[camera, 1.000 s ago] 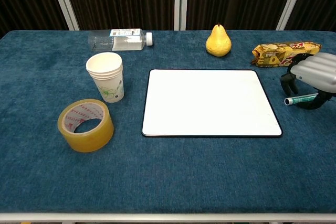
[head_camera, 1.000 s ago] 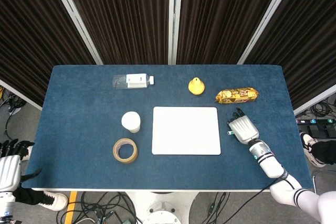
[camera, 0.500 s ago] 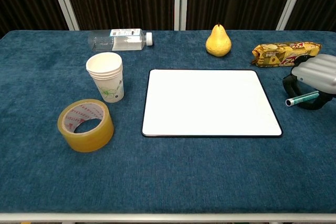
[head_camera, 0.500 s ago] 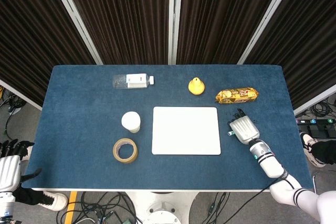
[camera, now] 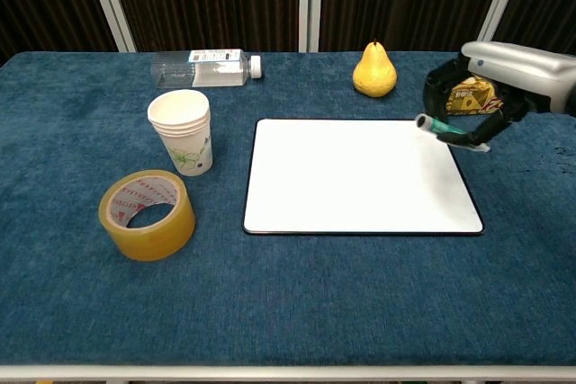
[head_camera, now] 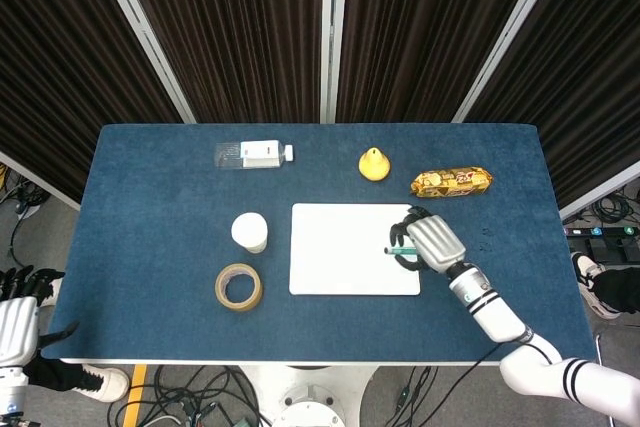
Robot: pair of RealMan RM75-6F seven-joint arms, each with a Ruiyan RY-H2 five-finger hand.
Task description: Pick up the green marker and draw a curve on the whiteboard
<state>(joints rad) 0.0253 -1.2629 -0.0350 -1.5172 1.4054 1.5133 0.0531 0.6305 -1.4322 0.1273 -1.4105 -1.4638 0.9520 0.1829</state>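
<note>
Operator: Green marker (head_camera: 401,250) status in the head view?

Technician: The right hand (head_camera: 428,241) is gripping it, fingers curled around the barrel. The marker is lying over the right edge of the whiteboard (head_camera: 340,247), with its long axis running roughly left-right across the table and its free end pointing toward the board's middle. Whether it is touching the surface cannot be determined from above. The left hand (head_camera: 18,322) is showing at the lower left, off the table (head_camera: 150,207); it is open and empty.

Operator: And the chest view?

Technician: The right hand (camera: 490,83) is holding the green marker (camera: 441,128) raised above the whiteboard (camera: 351,177), near its upper right corner. The barrel is tilting, the white-tipped end pointing toward the robot's left and slightly up. Which end carries the nib is not readable.

Operator: Step in hand?

Technician: Judging by this, pickup is complete and the marker is being positioned over the board; the board is showing no ink.

Operator: Next move?

Technician: Lowering the tip onto the white surface, then sweeping a curve while keeping light contact.
</note>
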